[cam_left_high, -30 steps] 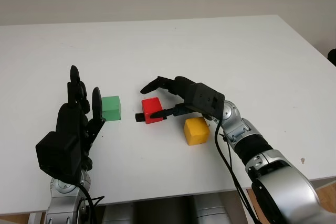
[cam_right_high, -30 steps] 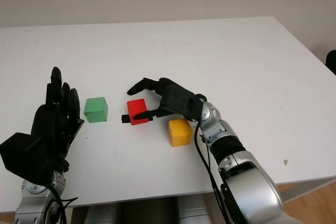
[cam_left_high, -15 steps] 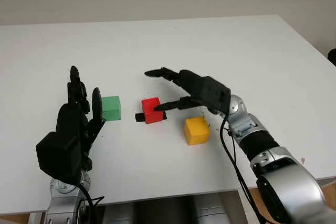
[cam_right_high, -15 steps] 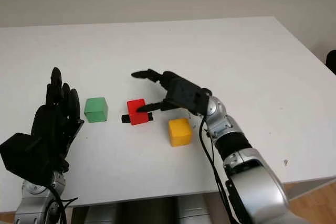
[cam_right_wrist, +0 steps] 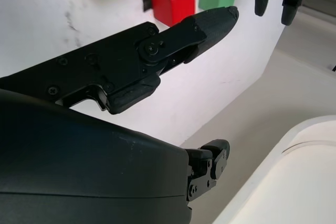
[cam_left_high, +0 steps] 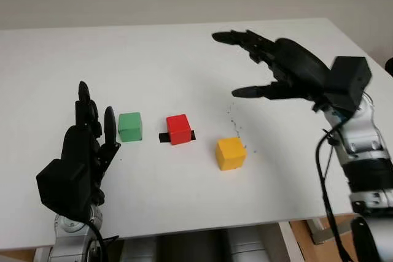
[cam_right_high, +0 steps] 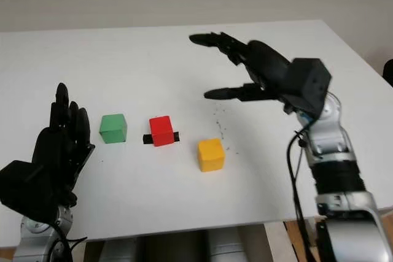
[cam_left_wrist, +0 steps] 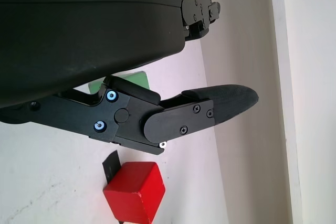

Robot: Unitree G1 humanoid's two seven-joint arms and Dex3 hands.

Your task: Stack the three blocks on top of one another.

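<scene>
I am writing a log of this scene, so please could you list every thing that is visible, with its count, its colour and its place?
green block: one, green, on the table, leftmost of the three, just to the right of the left hand's fingers.
red block: one, red, middle of the row, sitting on a black strip.
black strip: one, black, flat on the table under the red block, its ends showing on both sides.
yellow block: one, yellow, rightmost, a little nearer the robot than the red one.
table: one, white, under everything.
left hand: one, black, open, at the table's near left, beside the green block.
right hand: one, black, open, raised above the table's right part, holding nothing.
</scene>
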